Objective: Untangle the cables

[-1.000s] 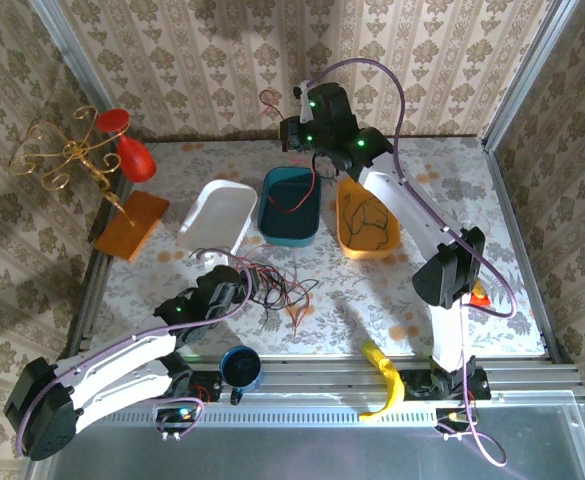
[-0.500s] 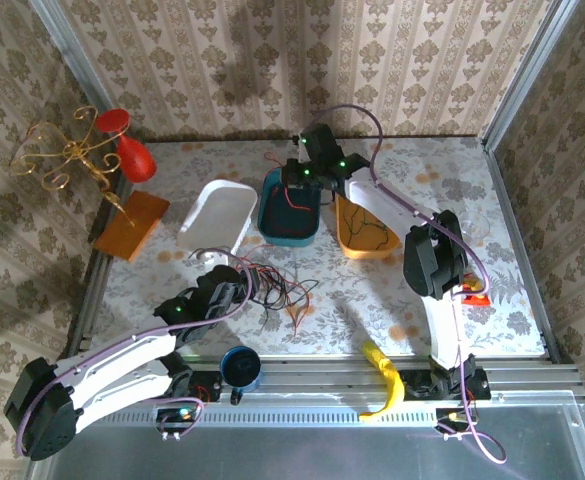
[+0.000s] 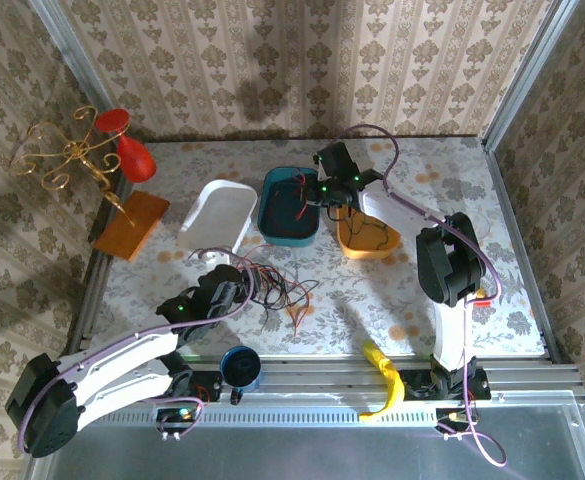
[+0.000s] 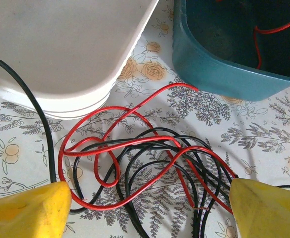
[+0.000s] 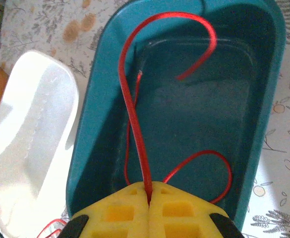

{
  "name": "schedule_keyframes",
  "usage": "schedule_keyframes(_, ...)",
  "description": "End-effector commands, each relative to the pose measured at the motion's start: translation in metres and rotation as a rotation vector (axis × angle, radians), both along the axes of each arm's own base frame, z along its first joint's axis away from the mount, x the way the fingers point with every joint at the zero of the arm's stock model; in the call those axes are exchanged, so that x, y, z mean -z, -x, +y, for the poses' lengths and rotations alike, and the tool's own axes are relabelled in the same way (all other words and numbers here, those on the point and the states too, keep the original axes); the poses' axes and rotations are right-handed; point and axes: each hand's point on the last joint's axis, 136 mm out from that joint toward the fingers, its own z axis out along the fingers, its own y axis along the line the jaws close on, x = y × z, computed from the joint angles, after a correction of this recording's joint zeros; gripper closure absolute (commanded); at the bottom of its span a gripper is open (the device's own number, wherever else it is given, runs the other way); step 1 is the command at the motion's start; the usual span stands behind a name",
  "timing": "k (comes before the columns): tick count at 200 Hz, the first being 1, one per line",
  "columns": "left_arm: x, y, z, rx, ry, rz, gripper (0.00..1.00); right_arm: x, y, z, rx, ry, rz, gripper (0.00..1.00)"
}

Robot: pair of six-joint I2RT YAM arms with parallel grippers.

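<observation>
One red cable (image 5: 133,116), pinched in the right tool (image 5: 148,197), loops into the teal tub (image 5: 91,134) ahead. A red-black tangle (image 4: 152,148) lies between the tips of the spread left tool (image 4: 149,208).

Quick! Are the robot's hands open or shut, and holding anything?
Left gripper: open, holding nothing, straddling the tangled cables.
Right gripper: shut on a red cable over the teal tub.
</observation>
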Motion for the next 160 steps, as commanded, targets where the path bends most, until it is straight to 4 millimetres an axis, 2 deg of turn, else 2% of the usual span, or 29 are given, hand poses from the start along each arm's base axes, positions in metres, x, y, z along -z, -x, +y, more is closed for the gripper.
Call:
schedule_keyframes(1, -0.012, -0.005, -0.004, 0.000, 0.027, -0.023, 0.16, 0.011, 0.007, -0.004, 0.021, 0.043, 0.046, 1.00)
schedule_keyframes(57, -0.014, -0.006, -0.006, 0.006, 0.028, -0.020, 0.16, 0.035, 0.003, 0.011, -0.002, 0.131, 0.102, 1.00)
schedule_keyframes(74, -0.014, -0.006, -0.007, 0.004, 0.028, -0.019, 0.16, 0.044, 0.007, 0.005, 0.012, 0.177, 0.136, 1.00)
schedule_keyframes(78, -0.015, -0.006, -0.007, 0.003, 0.031, -0.021, 0.16, 0.043, 0.007, 0.003, 0.018, 0.183, 0.135, 0.97)
schedule_keyframes(88, -0.016, -0.006, -0.008, 0.005, 0.036, -0.024, 0.16, 0.036, 0.006, -0.001, 0.028, 0.199, 0.116, 0.88)
schedule_keyframes(105, -0.018, -0.007, -0.006, -0.003, 0.030, -0.025, 0.16, 0.015, 0.003, -0.009, 0.044, 0.224, 0.058, 0.67)
schedule_keyframes(114, -0.018, -0.007, -0.005, -0.011, 0.023, -0.025, 0.16, 0.004, 0.002, -0.014, 0.052, 0.237, 0.029, 0.61)
schedule_keyframes(128, -0.019, -0.008, -0.002, -0.025, 0.015, -0.025, 0.16, -0.012, 0.002, -0.018, 0.052, 0.249, -0.007, 0.57)
schedule_keyframes(160, -0.020, -0.009, 0.003, -0.048, 0.003, -0.021, 0.16, -0.033, 0.008, -0.030, 0.064, 0.279, -0.050, 0.56)
